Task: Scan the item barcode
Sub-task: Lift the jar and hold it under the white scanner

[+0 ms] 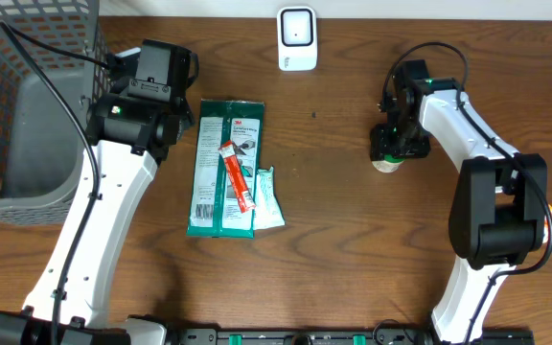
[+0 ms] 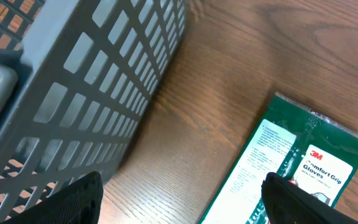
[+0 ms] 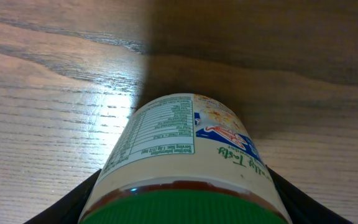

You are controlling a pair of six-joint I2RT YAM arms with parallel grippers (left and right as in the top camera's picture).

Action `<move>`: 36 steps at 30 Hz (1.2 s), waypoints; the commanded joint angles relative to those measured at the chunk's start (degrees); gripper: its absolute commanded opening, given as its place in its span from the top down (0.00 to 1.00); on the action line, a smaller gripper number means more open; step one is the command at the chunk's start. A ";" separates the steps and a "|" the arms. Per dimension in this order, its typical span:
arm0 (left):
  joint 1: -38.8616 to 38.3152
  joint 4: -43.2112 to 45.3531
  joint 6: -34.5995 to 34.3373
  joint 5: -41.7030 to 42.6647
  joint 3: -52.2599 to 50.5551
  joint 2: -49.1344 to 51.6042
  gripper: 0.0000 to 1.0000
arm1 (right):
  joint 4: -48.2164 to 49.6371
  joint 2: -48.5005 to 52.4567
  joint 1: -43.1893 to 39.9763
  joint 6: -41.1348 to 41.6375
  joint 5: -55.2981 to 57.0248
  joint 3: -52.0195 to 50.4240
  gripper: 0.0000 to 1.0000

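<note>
The right pincer (image 1: 388, 156) straddles the jar (image 3: 185, 143), fingers (image 3: 79, 202) flanking its sides; whether they truly grip, I cannot tell. The jar's long axis runs out from the pincer, green lid nearest the wrist. It sits on the tabletop (image 1: 333, 240), well right of the scanner (image 1: 296, 38). The left pincer (image 2: 185, 200) is released, empty, and farther off.

The overhead camera looks straight down on the table (image 1: 333, 240) from well above, with the green glove packet (image 1: 220, 144) left of centre. The left wrist camera sits raised above the table, just left of that packet, slanting across its top end and the basket (image 2: 92, 93) wall; overhead shares both. The right wrist camera, well right of the packet, faces along a jar (image 3: 185, 143) at very close range, probably the pale object seen there from overhead.
</note>
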 commanded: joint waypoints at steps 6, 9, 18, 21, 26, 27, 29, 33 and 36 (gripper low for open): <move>0.13 -0.15 0.74 -0.79 -0.28 0.31 0.18 | -7.82 -1.09 1.01 0.00 -0.37 6.82 0.54; 0.13 -0.17 0.74 -0.76 -0.28 0.31 0.18 | -9.62 -3.45 2.08 0.04 -0.55 9.14 0.62; 0.13 -0.15 0.74 -0.79 -0.28 0.31 0.18 | -10.95 -16.61 7.58 7.61 -5.60 15.67 0.99; 0.13 -0.15 0.74 -0.76 -0.28 0.31 0.18 | -14.69 -18.10 8.52 8.20 -7.82 22.73 0.99; 0.13 -0.15 0.74 -0.76 -0.28 0.31 0.18 | -20.74 -16.55 9.14 9.40 -8.09 38.45 0.99; 0.13 -0.15 0.74 -0.76 -0.28 0.31 0.18 | -21.35 -15.93 9.14 9.86 -8.11 41.42 0.99; 0.13 -0.17 0.74 -0.79 -0.28 0.31 0.18 | -21.70 -14.82 9.16 10.62 -8.11 45.46 0.99; 0.13 -0.15 0.74 -0.79 -0.28 0.31 0.18 | -15.69 -14.38 9.88 11.21 -7.93 45.81 0.99; 0.13 -0.15 0.74 -0.79 -0.28 0.31 0.18 | -6.01 -14.19 11.15 12.52 -7.58 40.81 0.99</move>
